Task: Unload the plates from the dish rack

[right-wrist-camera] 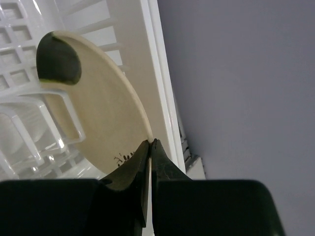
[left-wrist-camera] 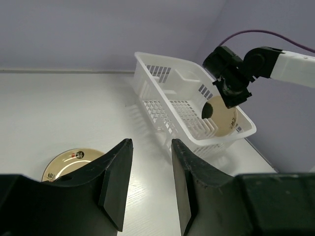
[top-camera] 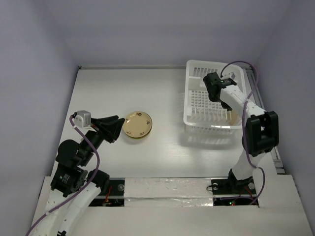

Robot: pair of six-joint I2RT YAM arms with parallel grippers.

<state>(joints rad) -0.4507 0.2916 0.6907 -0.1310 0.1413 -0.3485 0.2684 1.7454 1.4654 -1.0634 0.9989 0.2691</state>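
A cream plate (top-camera: 138,125) lies flat on the table, left of centre; it also shows in the left wrist view (left-wrist-camera: 69,161). My left gripper (top-camera: 115,129) is open and empty just left of it, jaws well apart (left-wrist-camera: 151,147). The white dish rack (top-camera: 188,98) stands at the back right. A second cream plate (right-wrist-camera: 98,113) stands on edge in the rack's near right corner, with a dark patch (right-wrist-camera: 58,58) at its far edge. My right gripper (right-wrist-camera: 150,142) is shut on this plate's rim. The plate shows from the left wrist view too (left-wrist-camera: 224,118).
The rack's right wall (right-wrist-camera: 157,73) runs close beside the held plate, with upright pegs (right-wrist-camera: 59,113) on its other side. A metal rail (top-camera: 275,152) lies along the table's right edge. The enclosure walls stand close behind and to the right of the rack.
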